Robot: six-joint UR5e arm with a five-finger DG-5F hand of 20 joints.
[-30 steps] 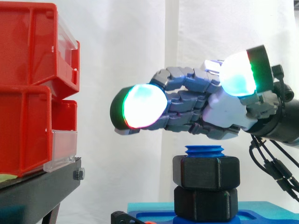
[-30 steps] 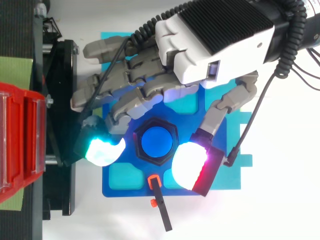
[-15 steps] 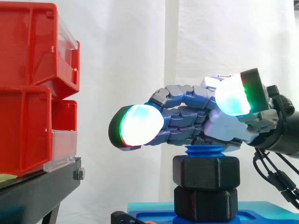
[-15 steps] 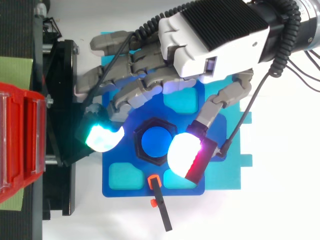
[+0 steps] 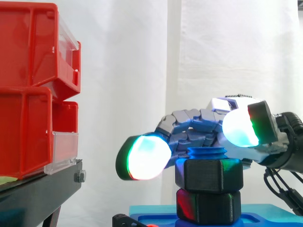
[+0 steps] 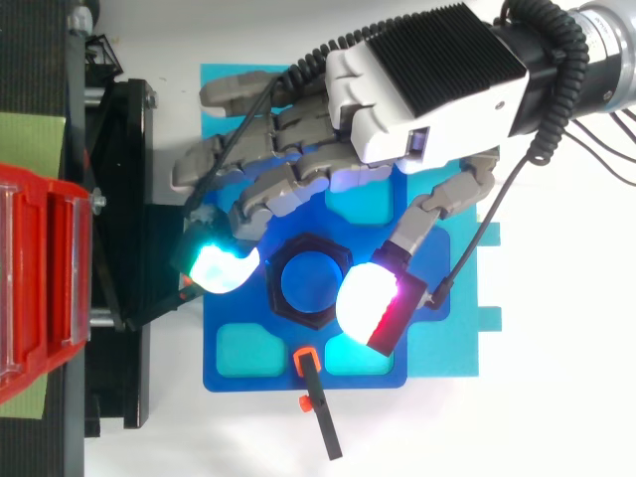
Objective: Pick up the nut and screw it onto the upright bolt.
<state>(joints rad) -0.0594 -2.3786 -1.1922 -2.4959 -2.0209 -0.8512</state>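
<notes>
A black hex nut (image 5: 209, 175) sits on the upright blue bolt (image 5: 207, 152), above a second black hex piece (image 5: 208, 205). In the top view, the nut (image 6: 310, 316) rings the bolt's blue top (image 6: 310, 283). The bolt stands on a blue plate (image 6: 273, 373). My hand (image 6: 427, 89) hovers just above the nut, open, with its fingers spread to either side. One glowing fingertip (image 5: 144, 156) hangs left of the nut with a gap between them. The thumb's pad (image 6: 373, 303) is close by the nut's right edge. I cannot tell whether the thumb touches it.
Stacked red bins (image 5: 28, 90) stand on a black stand (image 5: 38, 194) at the left, close to the leftmost fingertip. A cyan board (image 6: 447, 348) lies under the blue plate. A thin black tool with orange parts (image 6: 318, 407) lies at the plate's near edge.
My hand has come down from well above the bolt until its fingertips flank the nut. The thumb has moved in toward the nut. The nut has not moved.
</notes>
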